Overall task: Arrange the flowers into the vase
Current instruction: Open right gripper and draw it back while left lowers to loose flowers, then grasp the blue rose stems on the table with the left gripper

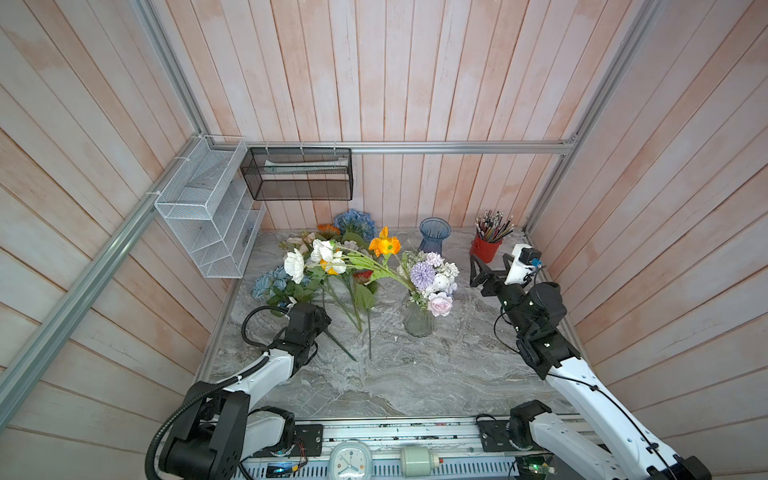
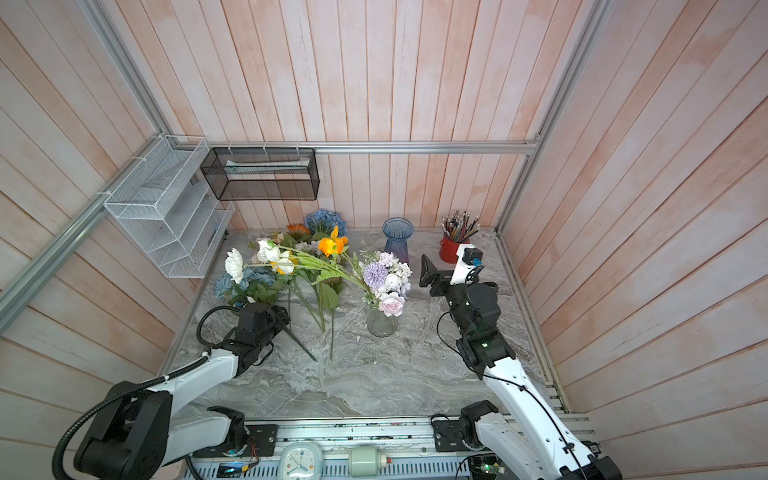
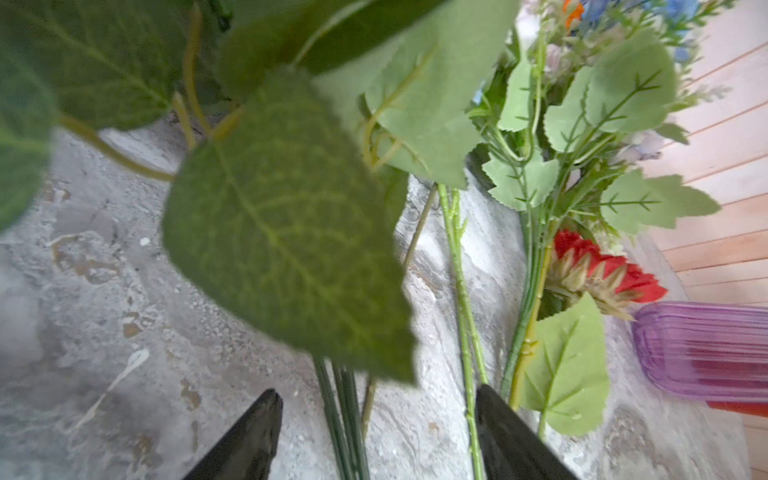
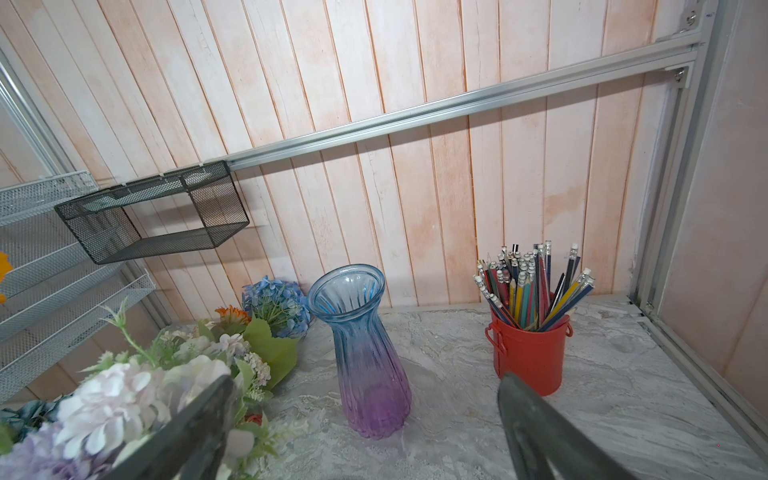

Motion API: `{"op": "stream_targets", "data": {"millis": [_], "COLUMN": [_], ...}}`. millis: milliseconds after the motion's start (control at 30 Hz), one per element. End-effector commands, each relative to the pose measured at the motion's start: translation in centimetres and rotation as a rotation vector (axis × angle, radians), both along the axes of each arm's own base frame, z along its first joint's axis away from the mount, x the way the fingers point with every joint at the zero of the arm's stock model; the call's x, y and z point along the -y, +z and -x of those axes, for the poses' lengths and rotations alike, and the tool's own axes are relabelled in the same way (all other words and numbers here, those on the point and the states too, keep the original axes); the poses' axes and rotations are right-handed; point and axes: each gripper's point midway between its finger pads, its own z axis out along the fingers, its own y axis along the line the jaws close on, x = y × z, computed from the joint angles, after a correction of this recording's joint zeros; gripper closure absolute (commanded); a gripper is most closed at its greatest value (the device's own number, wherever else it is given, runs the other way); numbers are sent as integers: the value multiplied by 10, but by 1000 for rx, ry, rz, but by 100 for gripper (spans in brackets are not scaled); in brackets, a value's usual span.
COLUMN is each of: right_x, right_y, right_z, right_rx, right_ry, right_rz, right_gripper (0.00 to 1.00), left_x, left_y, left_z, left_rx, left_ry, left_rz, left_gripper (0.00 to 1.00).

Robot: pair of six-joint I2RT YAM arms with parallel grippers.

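Left wrist view: a blurred leaf (image 3: 291,232) hides most blooms, and the left tool (image 3: 378,392), largely concealed beneath its wrist in both top views, stands apart astride dark stems (image 3: 345,415); right tool (image 4: 365,378) apart, empty; loose flowers (image 1: 332,266) lie far-left on the desk (image 1: 415,374), a bunch (image 1: 432,278) stands in the clear vase (image 1: 419,322).

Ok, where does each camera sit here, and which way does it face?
Top views: high above the near edge, looking down and ahead over the table, flowers and clear vase; the left arm and right arm show.
Left wrist: low over the table, facing along the lying stems; the left gripper stands open astride them.
Right wrist: faces the back wall, blue vase and red pencil pot; the right gripper shows open.
Shared: the blue vase shows in every view.
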Motion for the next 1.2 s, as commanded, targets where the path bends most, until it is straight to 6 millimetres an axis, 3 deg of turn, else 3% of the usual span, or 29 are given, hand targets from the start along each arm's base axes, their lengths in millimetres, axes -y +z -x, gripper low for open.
{"op": "stream_targets", "data": {"millis": [0, 67, 200, 300, 533, 633, 967, 1167], "right_x": [1, 1, -2, -6, -8, -9, -44, -51], "right_y": [7, 8, 4, -11, -61, -81, -95, -123], "right_z": [2, 2, 4, 8, 21, 28, 52, 59], "right_rx": [29, 31, 18, -28, -168, -231, -295, -380], "right_ry": [1, 2, 23, 57, 90, 103, 334, 352], "right_rz": [-4, -4, 3, 7, -67, -100, -145, -136], "right_gripper": [2, 2, 2, 4, 7, 7, 15, 16], "left_x": [-3, -3, -4, -3, -2, -3, -6, -1], "left_y": [2, -4, -7, -3, 12, 26, 99, 139], "left_z": [-15, -19, -29, -35, -35, -30, -2, 10], "left_rx": [30, 26, 30, 49, 89, 122, 300, 405], "left_ry": [7, 12, 14, 8, -9, -8, -14, -46], "left_rz": [-4, 10, 14, 11, 9, 19, 29, 54], "left_gripper": [28, 29, 47, 66, 98, 100, 100, 100]}}
